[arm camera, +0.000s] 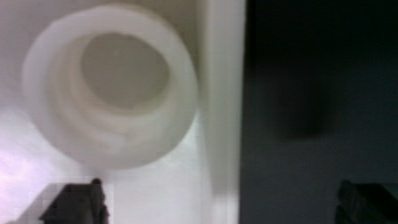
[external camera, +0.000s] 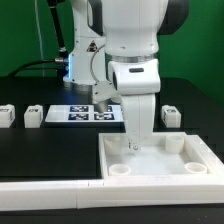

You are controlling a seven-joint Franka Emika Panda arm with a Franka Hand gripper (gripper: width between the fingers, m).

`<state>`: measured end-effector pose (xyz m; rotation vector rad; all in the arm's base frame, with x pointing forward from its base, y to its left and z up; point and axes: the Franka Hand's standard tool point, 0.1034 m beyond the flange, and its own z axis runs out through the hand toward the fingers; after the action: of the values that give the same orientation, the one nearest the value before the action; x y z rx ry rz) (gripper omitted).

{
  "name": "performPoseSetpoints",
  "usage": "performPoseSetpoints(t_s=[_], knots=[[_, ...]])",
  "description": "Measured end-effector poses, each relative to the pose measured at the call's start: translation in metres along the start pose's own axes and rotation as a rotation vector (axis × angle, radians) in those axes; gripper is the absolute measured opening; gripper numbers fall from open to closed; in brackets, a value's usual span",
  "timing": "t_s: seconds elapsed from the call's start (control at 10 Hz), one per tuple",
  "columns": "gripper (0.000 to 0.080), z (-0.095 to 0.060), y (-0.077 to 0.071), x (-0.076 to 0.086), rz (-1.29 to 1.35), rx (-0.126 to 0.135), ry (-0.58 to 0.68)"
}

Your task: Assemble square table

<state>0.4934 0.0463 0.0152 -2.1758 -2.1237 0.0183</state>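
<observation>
The white square table top [external camera: 160, 160] lies on the black table at the exterior view's lower right, rim up, with round screw sockets in its corners. My gripper [external camera: 133, 147] is lowered to its far left corner. In the wrist view the gripper [arm camera: 217, 206] is open: one dark fingertip [arm camera: 71, 205] is over the white top, the other over the black table, with the top's rim [arm camera: 221, 110] between them. A round socket [arm camera: 107, 85] fills much of the view's upper left, blurred and very close. White leg blocks sit at the left [external camera: 33, 116] and right [external camera: 170, 116].
The marker board [external camera: 85, 113] lies behind the gripper by the robot base. Another leg block [external camera: 5, 115] sits at the far left edge. A long white bar fence [external camera: 50, 194] runs along the front, against the table top.
</observation>
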Motion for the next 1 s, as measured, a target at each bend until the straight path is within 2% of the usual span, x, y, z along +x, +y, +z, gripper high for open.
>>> performPoseSetpoints(t_s=[0.3, 0.4, 0.6, 0.8, 0.9, 1.0], knots=[[0.0649, -0.003, 0.000, 0.001, 0.024, -0.005, -0.001], [0.0649, -0.016, -0.003, 0.004, 0.070, -0.022, -0.009], [0.0649, -0.037, -0.018, 0.020, 0.234, -0.043, -0.025], [0.0649, -0.050, -0.027, 0.041, 0.457, -0.051, -0.030], [0.0649, -0.055, -0.027, 0.056, 0.578, -0.061, -0.024], [0.0649, -0.049, -0.032, 0.066, 0.665, -0.055, -0.023]])
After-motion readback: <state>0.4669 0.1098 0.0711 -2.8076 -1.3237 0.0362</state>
